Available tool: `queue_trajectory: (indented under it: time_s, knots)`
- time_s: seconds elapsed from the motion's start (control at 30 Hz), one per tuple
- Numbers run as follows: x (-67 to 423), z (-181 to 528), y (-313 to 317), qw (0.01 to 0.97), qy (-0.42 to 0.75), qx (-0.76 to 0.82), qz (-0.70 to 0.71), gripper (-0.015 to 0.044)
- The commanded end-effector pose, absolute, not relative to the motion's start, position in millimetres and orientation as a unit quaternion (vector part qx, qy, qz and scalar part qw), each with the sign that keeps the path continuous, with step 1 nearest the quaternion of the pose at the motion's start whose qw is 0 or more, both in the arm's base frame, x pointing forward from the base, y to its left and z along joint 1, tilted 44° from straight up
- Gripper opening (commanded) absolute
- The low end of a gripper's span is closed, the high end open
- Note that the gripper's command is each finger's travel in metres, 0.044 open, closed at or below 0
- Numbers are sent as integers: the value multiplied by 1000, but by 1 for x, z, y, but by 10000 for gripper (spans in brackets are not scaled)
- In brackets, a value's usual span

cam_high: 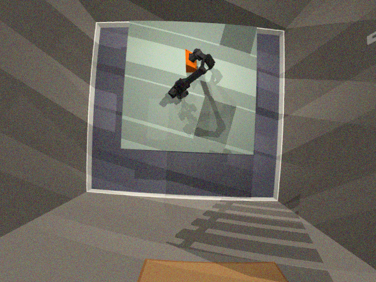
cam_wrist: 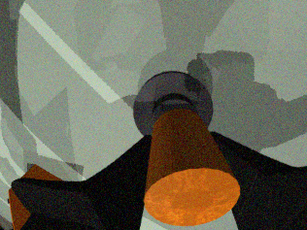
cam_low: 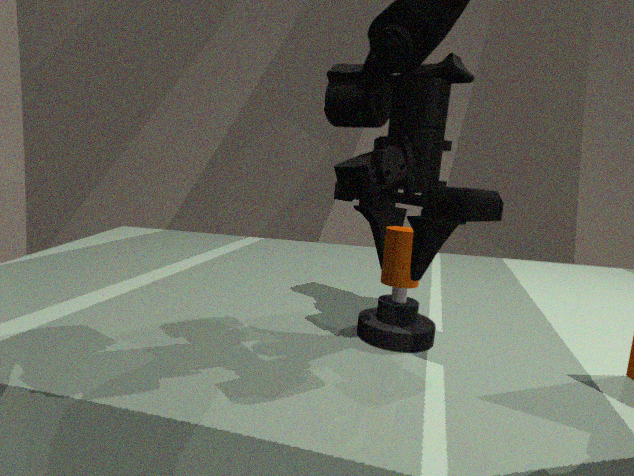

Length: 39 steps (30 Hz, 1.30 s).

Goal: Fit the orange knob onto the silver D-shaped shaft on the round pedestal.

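Observation:
The orange knob [cam_low: 398,256] [cam_wrist: 191,195] is a tall cylinder, held close to upright. My gripper [cam_low: 398,267] [cam_wrist: 180,139] is shut on it, with one dark finger on each side. The black round pedestal [cam_low: 395,337] [cam_wrist: 145,111] is directly below the knob. A short length of the silver shaft [cam_low: 398,294] shows between the knob's lower end and the pedestal's raised collar. The knob's lower end meets the visible shaft; whether the shaft's tip is inside the hole cannot be seen. The hole and both flat sides are hidden. In the top view the arm hides the knob and pedestal.
An orange angular block [cam_high: 190,62] [cam_low: 631,361] [cam_wrist: 19,208] stands on the pale green table top [cam_high: 152,127], near the arm's base. It shows at the right edge in the exterior view and at lower left in the wrist view. Shadows cross the table.

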<state>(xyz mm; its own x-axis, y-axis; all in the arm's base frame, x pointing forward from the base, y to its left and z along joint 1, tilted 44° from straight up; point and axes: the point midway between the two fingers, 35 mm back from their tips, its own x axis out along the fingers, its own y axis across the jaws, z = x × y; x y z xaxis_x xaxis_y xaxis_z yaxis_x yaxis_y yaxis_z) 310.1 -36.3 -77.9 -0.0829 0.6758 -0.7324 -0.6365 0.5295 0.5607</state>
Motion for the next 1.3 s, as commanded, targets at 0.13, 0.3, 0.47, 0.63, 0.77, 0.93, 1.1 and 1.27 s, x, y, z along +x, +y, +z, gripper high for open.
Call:
queue_trajectory:
  time_s: [0.13,0.3,0.47,0.63,0.77,0.93,1.1,1.27]
  knots:
    - [309,-78,-34,678,552,15,486,0]
    - [309,-79,-35,678,552,15,486,0]
    - [310,-79,-34,678,552,15,486,0]
    - [310,-77,-38,678,552,15,486,0]
    - [311,-76,-39,678,545,6,493,0]
    - [312,-76,-39,676,501,-53,538,0]
    - [312,-77,-38,676,498,-56,541,0]
    - [310,-78,-37,676,498,-56,541,0]
